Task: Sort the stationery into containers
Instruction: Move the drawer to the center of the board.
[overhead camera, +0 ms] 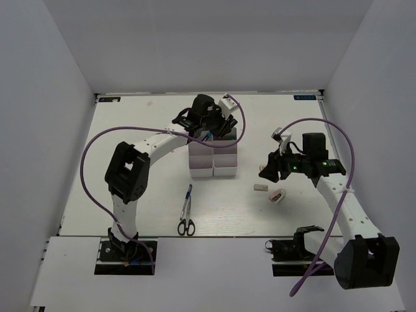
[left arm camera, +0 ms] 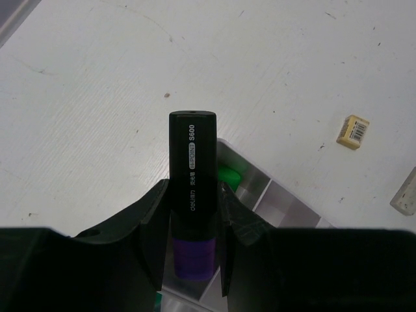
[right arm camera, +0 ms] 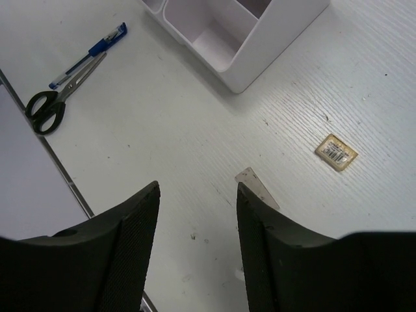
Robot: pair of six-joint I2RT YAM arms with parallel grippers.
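Observation:
My left gripper [left arm camera: 194, 195] is shut on a black-bodied purple marker [left arm camera: 192, 156] and hovers over the containers [overhead camera: 213, 166]. A green marker [left arm camera: 229, 174] lies in a bin under it. My right gripper [right arm camera: 197, 188] stands open and empty well above the table, right of the bins. A white eraser [right arm camera: 255, 183] lies on the table below its right fingertip, partly hidden by it. A beige eraser [right arm camera: 336, 153] rests a little farther off. A pink-white piece [overhead camera: 278, 194] lies nearby. Black-handled scissors [overhead camera: 186, 225] and a blue pen [overhead camera: 188, 195] lie in front of the bins.
The white bins [right arm camera: 240, 39] form a block mid-table, with my left arm [overhead camera: 130, 172] arching over to them from the left. White walls enclose the table on three sides. The table's near edge [overhead camera: 208, 236] runs just past the scissors.

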